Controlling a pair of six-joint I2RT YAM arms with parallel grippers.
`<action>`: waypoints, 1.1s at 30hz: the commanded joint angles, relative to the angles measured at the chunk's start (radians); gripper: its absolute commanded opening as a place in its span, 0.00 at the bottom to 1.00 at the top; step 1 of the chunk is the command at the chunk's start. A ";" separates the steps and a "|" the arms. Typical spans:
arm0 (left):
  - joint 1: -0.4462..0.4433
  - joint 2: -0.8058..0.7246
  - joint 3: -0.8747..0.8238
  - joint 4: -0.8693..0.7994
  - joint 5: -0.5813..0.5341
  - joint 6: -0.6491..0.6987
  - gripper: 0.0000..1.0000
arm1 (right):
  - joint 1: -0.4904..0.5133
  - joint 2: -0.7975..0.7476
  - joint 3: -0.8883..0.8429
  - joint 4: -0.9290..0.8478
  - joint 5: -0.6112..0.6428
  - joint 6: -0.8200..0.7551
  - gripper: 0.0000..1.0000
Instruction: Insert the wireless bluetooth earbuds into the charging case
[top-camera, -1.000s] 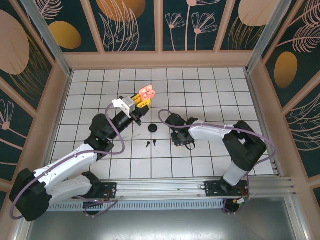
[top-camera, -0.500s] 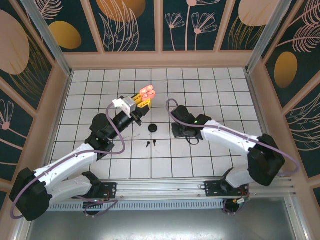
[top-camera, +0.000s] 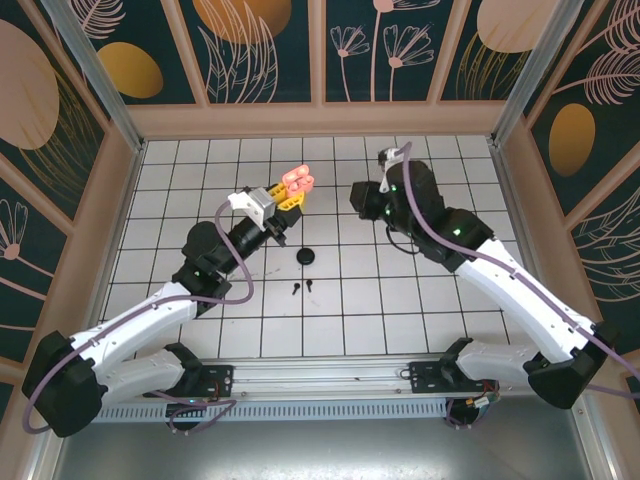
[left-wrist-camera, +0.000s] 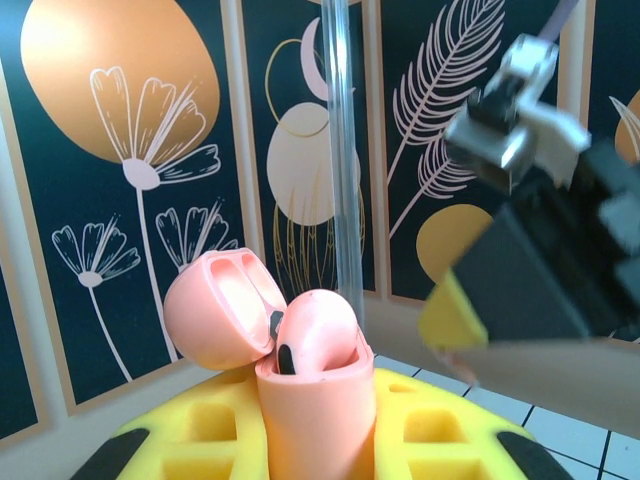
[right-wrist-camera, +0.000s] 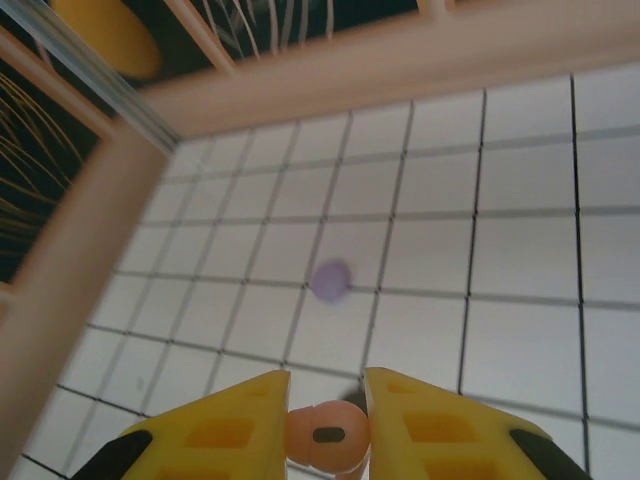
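With the left gripper's (top-camera: 291, 194) yellow fingers (left-wrist-camera: 200, 440), clamped the salmon-pink charging case (left-wrist-camera: 315, 420) upright, lid (left-wrist-camera: 215, 310) hinged open, one pink earbud (left-wrist-camera: 315, 335) seated inside. With the right gripper's (right-wrist-camera: 327, 400) narrowly set fingers (right-wrist-camera: 240, 425), pinched a second salmon-pink earbud (right-wrist-camera: 327, 437), raised right of the case and apart from it. Noted a small lilac item (right-wrist-camera: 330, 280) on a tile below, too blurred to name. Noted a round black case (top-camera: 307, 258) and two black earbuds (top-camera: 296, 290) on the table (top-camera: 450, 310).
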 joint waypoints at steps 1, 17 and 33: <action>-0.004 0.012 0.036 0.005 0.025 0.019 0.00 | -0.007 -0.011 0.085 0.058 -0.001 -0.048 0.24; -0.004 0.105 0.085 0.024 0.128 0.254 0.00 | 0.002 0.014 0.132 0.330 -0.139 -0.195 0.25; -0.004 0.178 0.166 0.093 0.138 0.289 0.00 | 0.006 -0.040 -0.041 0.503 -0.210 -0.295 0.24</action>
